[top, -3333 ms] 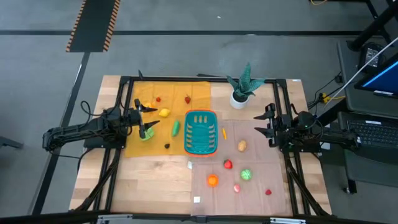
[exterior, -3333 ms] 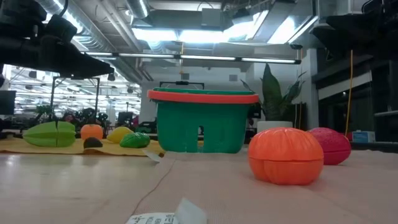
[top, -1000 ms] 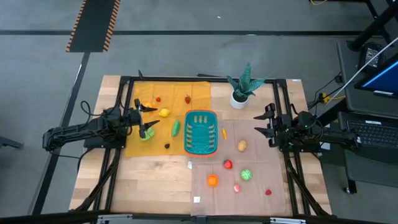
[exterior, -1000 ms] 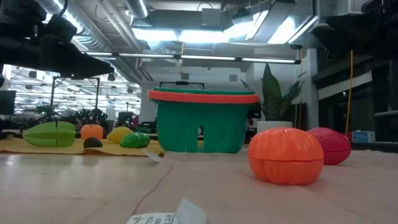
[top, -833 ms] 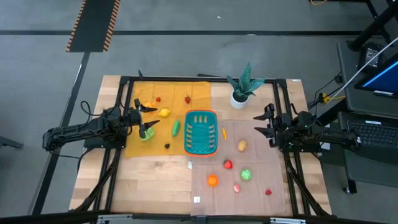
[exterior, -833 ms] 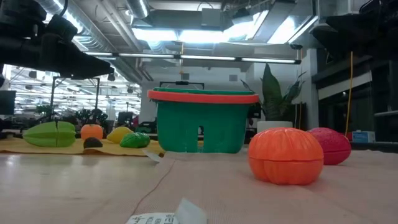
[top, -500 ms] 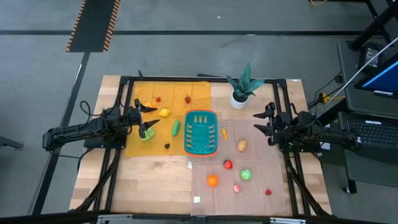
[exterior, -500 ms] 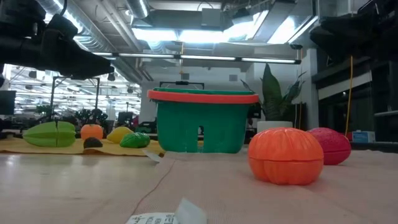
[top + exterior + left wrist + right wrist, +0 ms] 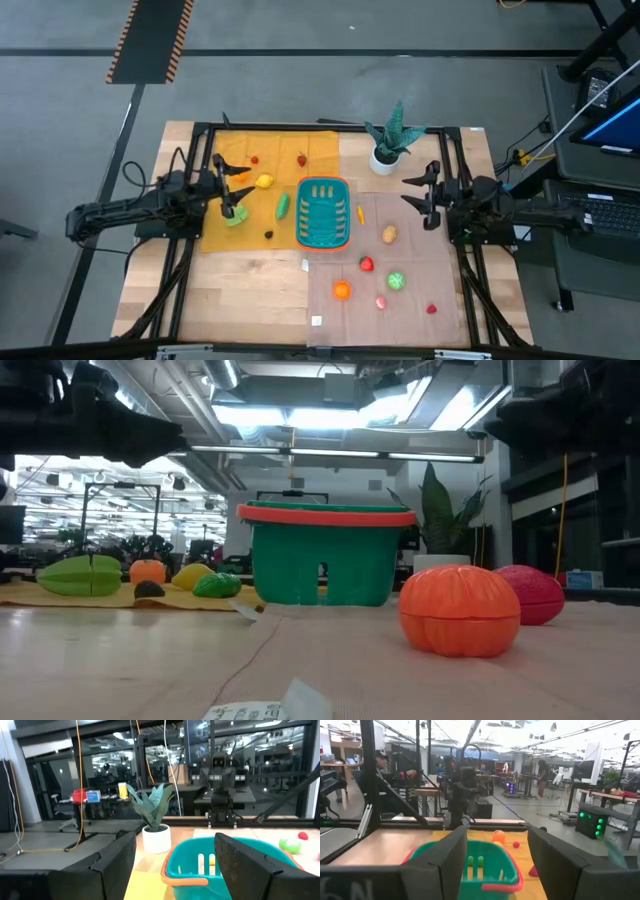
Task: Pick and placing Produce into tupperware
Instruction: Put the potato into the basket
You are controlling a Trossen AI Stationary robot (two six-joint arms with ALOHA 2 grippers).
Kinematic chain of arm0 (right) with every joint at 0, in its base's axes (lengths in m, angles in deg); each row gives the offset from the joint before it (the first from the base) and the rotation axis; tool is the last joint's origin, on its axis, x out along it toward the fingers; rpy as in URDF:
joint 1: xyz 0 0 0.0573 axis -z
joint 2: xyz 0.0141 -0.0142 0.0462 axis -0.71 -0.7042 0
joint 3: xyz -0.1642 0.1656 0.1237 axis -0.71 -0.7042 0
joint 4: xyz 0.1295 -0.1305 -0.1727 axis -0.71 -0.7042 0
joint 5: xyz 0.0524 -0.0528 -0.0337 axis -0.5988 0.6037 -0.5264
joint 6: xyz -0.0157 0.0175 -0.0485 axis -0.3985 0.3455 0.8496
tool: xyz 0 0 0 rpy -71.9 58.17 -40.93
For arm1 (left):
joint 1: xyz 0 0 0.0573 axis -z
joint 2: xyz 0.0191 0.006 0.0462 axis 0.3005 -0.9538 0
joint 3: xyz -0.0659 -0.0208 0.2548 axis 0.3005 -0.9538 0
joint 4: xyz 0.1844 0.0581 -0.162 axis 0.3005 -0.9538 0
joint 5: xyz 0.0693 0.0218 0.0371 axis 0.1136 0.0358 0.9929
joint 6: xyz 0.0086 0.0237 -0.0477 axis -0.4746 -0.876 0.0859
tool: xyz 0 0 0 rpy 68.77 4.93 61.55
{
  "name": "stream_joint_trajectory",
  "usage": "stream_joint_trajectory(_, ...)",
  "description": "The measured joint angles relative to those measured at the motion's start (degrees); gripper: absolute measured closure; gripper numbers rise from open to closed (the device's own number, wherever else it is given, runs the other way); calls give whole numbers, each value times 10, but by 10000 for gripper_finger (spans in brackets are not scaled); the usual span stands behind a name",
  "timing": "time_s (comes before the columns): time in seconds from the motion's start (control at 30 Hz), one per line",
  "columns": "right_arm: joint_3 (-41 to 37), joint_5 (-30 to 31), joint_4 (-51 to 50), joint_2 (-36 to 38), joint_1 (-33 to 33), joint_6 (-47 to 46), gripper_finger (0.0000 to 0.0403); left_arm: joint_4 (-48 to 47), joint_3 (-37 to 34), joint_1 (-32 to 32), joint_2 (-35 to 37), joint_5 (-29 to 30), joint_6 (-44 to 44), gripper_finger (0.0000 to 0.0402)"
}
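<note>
1. Against the frame half a second back, the left end effector (image 9: pixel 228 186) has edged a little toward the far side of the yellow mat (image 9: pixel 262 180), and the right end effector (image 9: pixel 421 194) has slid slightly left toward the basket.
2. Both end effectors hang above the counter (image 9: pixel 240 290) with fingers apart and nothing between them.
3. The teal basket (image 9: pixel 323 212), slotted plastic with rounded corners and an orange rim, sits mid-counter on the seam between the yellow mat and the tan mat (image 9: pixel 400 290); inside it I can make out only its slots.
4. Left of it on the yellow mat lie a yellow lemon-like piece (image 9: pixel 264 181), a green pod (image 9: pixel 283 206), a pale green slice (image 9: pixel 234 217) under the left fingers, two small red pieces (image 9: pixel 302 159) and a dark bit (image 9: pixel 268 234).
5. Right and near: a tan potato (image 9: pixel 389 234), a thin orange piece (image 9: pixel 360 213), a red fruit (image 9: pixel 367 264), a ribbed orange fruit (image 9: pixel 459 610), a green round (image 9: pixel 396 281), a pink piece (image 9: pixel 381 302) and a small red one (image 9: pixel 431 308).
6. A potted plant (image 9: pixel 389 140) in a white pot stands at the far edge.
7. Open wood runs along the near left of the counter.
</note>
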Motion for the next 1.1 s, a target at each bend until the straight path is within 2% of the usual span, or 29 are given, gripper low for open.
stream_joint_trajectory(0.23, 105, 0, -61, -119, 2, 40, 190, -2, 44, 0, -89, -1, 9, 140)
stream_joint_trajectory(0.43, 177, 0, -97, -211, 3, 20, 190, -50, 112, 0, -191, -6, -52, 140)
stream_joint_trajectory(0.63, 211, 0, -99, -279, 3, 7, 190, -60, 159, 0, -254, -7, -81, 140)
stream_joint_trajectory(0.9, 230, 21, -97, -372, -8, 11, 190, -131, 176, 0, -275, -9, -112, 140)
stream_joint_trajectory(1.1, 231, 21, -113, -397, -21, 12, 190, -147, 176, 0, -274, -9, -79, 140)
